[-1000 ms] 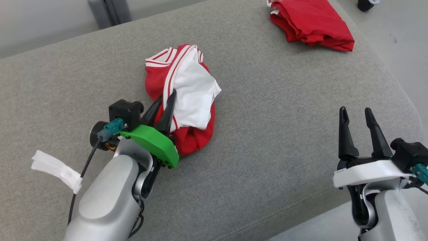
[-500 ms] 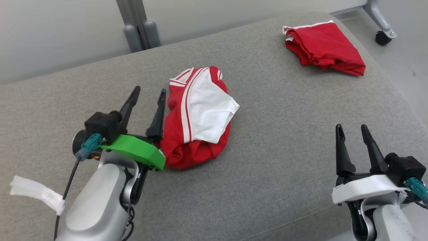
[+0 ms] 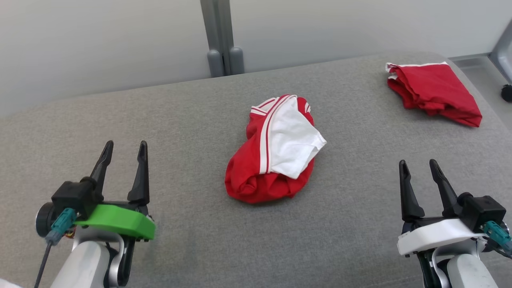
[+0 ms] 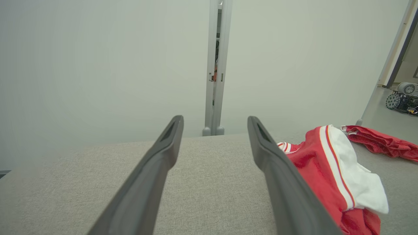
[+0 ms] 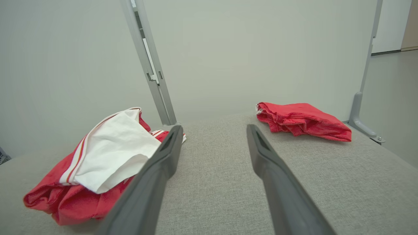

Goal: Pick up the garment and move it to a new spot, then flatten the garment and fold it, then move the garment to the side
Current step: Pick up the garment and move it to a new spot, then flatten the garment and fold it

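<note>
Red-and-white garment (image 3: pixel 276 156), bunched mid-way across the grey cushion (image 3: pixel 160 120): likely soft, light, limp.
Left gripper (image 3: pixel 126 144) and right gripper (image 3: pixel 417 163) gape empty near the front edge; the striped edge (image 3: pixel 265 140) looks best to pinch.

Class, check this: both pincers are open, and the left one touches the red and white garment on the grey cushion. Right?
No. The left pincer is open but stands apart from the red and white garment, as the head view shows.
</note>
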{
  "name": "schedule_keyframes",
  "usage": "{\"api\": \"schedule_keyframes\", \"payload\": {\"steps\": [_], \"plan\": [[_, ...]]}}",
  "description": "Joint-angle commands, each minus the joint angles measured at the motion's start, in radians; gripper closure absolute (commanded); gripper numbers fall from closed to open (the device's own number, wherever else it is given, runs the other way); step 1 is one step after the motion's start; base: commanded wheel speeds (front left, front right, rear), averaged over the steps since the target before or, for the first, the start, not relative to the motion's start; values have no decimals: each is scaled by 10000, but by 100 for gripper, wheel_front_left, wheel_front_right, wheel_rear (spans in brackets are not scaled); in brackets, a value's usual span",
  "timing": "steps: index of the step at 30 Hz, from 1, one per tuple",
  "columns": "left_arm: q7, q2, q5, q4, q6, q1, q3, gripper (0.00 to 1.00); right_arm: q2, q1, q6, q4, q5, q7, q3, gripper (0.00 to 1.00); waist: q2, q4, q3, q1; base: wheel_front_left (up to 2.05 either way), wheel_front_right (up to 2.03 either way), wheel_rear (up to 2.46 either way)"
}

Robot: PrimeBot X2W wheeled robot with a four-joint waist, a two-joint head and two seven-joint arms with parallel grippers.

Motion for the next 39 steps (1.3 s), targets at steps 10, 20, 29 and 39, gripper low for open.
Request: {"api": "schedule_keyframes", "payload": {"steps": [10, 20, 29, 39], "plan": [[-26, 183, 402, -1080, 210, 1841, 1238, 0, -232, 283, -15, -154, -111, 125, 212, 0, 0, 938, -426, 1, 0, 0, 0], [-26, -33, 856, -1602, 95, 3011, 2088, 0, -282, 659, -15, -280, -101, 234, 383, 0, 0, 1122, -552, 1, 0, 0, 0], [-27, -377, 1128, -1809, -341, 3416, 2401, 0, -142, 978, -15, -523, -94, 314, 308, 0, 0, 1281, -688, 1, 0, 0, 0], [-27, -631, 1345, -1633, -798, 3526, 2605, 0, -35, 1247, -15, -660, -47, 350, 97, 0, 0, 1464, -783, 1, 0, 0, 0]]}}
